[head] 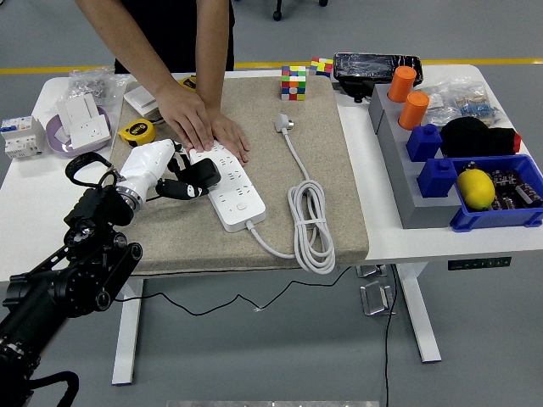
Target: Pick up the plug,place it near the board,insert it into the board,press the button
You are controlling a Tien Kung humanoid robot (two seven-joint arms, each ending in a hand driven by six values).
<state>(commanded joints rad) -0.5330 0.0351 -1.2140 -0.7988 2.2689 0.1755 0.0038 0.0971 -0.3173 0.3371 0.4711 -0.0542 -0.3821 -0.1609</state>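
Note:
A white power strip [227, 181] lies on the beige mat [254, 127], its white cable [307, 220] coiled to the right and ending in a white plug [282, 124]. My left hand [174, 178], white-covered with black fingers, is shut on a black plug [200, 175] held at the strip's left edge, touching or just above it. A person's two hands [204, 127] press flat on the strip's far end. My right hand is out of view.
A yellow tape measure [136, 131], a purple bowl with white sockets [81, 125] and a small white device [19, 136] sit at the left. A Rubik's cube [293, 82] stands at the back. Grey and blue bins with orange cylinders [407, 97] and a yellow ball [475, 188] fill the right.

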